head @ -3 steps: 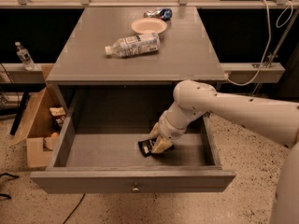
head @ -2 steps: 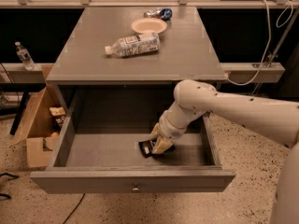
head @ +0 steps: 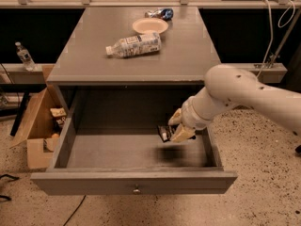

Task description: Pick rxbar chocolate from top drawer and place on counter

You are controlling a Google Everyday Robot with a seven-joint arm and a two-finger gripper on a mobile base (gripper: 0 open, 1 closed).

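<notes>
While my gripper point(head: 176, 128) hangs right of centre in the frame, over the open top drawer point(head: 113, 152), its fingers are clamped on the rxbar chocolate point(head: 164, 133), held off the drawer floor and below the counter point(head: 188, 51).

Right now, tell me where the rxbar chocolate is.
The rxbar chocolate is clamped in the gripper, held just above the floor of the open top drawer, near its right wall, below the front edge of the counter.
</notes>
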